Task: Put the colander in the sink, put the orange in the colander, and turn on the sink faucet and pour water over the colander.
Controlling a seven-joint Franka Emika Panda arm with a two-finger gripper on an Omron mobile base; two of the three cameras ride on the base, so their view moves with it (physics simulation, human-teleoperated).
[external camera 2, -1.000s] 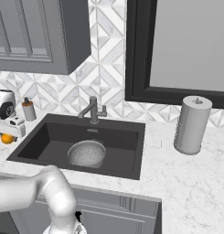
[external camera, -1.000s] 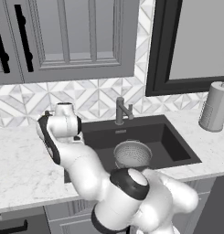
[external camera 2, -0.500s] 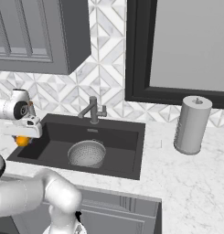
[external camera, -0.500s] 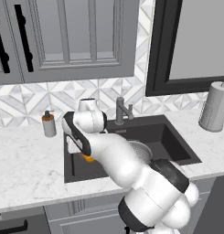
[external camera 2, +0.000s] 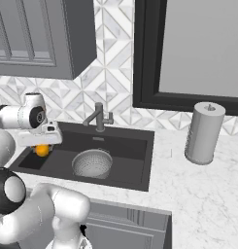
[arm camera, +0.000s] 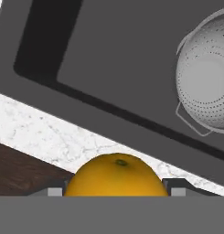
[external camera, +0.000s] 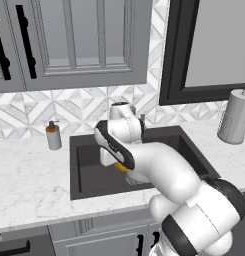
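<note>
Orange (external camera: 123, 168) carried low over the sink (external camera: 89, 165) in the left base view, glimpsed just beneath the white forearm, with a sliver of the colander (external camera: 139, 176) beside it; sink faucet (external camera: 142, 120) mostly hidden behind the arm. From the right base view, gripper (external camera 2: 42, 145) poised above the basin's left end, clenched on the fruit hanging under it; colander resting upright near the middle of the basin, apart from the load and to its right, faucet behind it at the back rim, no water running, paper towel roll (external camera 2: 204, 132) well off on the counter. Colander already seated in the sink, presumably so the fruit could drop straight in. In the hand view, orange pinched between the finger tips at the bottom edge, colander off toward the upper right, marble counter strip (arm camera: 45, 132) crossing below the basin rim. Carry judged unfinished: travel across to the bowl needed before release.
</note>
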